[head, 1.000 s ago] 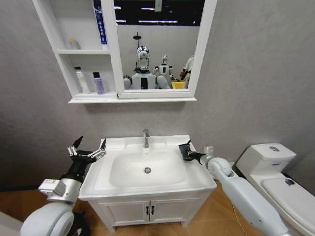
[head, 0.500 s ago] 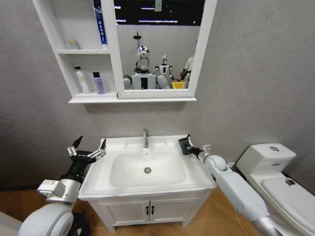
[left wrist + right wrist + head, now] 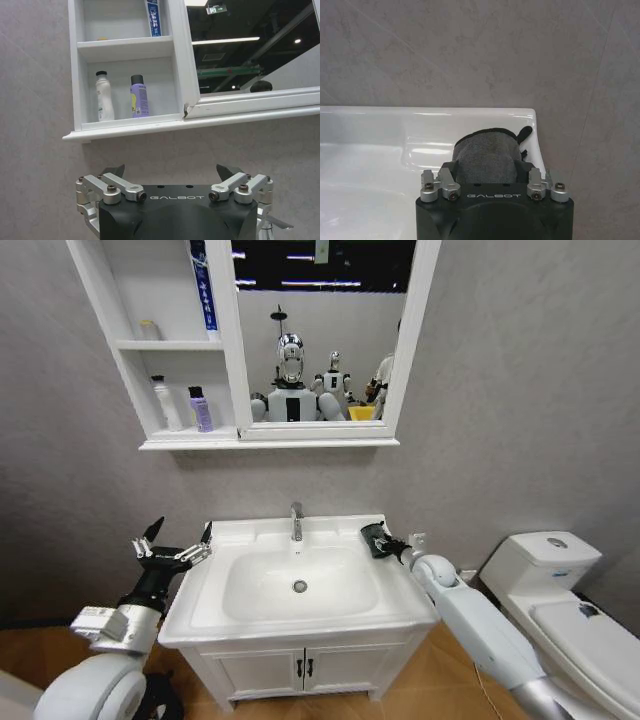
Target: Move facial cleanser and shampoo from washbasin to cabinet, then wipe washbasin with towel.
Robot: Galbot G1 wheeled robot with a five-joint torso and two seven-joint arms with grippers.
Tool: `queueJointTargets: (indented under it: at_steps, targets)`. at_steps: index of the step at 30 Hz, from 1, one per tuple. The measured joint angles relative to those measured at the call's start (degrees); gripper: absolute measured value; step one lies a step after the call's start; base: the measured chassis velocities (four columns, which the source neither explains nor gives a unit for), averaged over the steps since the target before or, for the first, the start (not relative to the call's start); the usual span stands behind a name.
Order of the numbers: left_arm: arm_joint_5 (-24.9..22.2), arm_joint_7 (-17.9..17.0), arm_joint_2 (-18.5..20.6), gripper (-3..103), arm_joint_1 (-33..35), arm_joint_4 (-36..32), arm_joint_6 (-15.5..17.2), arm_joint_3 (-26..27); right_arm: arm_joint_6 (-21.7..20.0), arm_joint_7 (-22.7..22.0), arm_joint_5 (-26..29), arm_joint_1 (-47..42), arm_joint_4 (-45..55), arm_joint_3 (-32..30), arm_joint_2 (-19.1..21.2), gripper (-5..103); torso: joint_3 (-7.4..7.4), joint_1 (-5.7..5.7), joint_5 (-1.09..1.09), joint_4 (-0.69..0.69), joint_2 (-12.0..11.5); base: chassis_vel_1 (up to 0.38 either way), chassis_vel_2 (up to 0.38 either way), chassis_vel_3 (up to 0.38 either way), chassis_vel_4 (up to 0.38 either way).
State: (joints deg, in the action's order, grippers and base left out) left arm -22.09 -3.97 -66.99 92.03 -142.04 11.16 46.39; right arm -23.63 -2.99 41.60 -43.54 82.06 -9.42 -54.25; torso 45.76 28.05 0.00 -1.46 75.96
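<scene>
You're facing a grey-walled bathroom with the washbasin (image 3: pixel 300 580) below and the cabinet (image 3: pixel 165 350) above. Both bottles are already up on the cabinet's lowest shelf: the facial cleanser (image 3: pixel 166 403) stands just beside the shampoo (image 3: pixel 201 409), so by my reading only the wiping is left. Your right gripper (image 3: pixel 376 540) is opening its jaws around the dark towel (image 3: pixel 486 159), and over the last second it has slid from the basin's right rim back to the rear right corner, the towel pressed to the ceramic surface. That looks like the towel being let go. Your left gripper (image 3: pixel 170 546) waits off the basin's left edge, jaws spread wide and empty.
</scene>
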Motion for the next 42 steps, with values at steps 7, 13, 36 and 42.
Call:
queueJointTargets:
  at_steps: [7, 13, 36, 42]
  targets:
    - [-0.02, 0.29, 0.19, 100, -0.30, 0.37, -0.01, -0.12, 0.02, -0.30, -0.41, 0.15, 0.97, 0.02, 0.49, 86, 0.00, 0.00, 0.00, 0.00, 0.00, 0.000, 0.000, 0.000, 0.000]
    - [0.02, 0.38, 0.29, 100, -0.68, 0.58, -0.01, -0.66, 0.12, -0.30, -1.34, 0.67, 1.63, 0.17, 0.92, 100, 0.00, 0.00, 0.00, 0.00, 0.00, 0.000, 0.000, 0.000, 0.000]
    - [-1.09, 0.63, -1.40, 100, -0.04, 0.80, -0.10, 0.66, -0.49, -13.01, -4.25, -19.24, 29.57, -13.56, 3.03, 100, -0.01, -0.01, 0.00, -0.02, 0.00, 0.000, 0.000, 0.000, 0.000]
    - [-3.15, 1.05, -3.94, 100, 0.40, 1.53, 0.17, 1.15, -2.80, -20.13, -6.35, -30.88, 43.42, -19.44, -0.87, 100, -0.01, -0.01, -0.02, 0.03, 0.00, 0.000, 0.000, 0.000, 0.000]
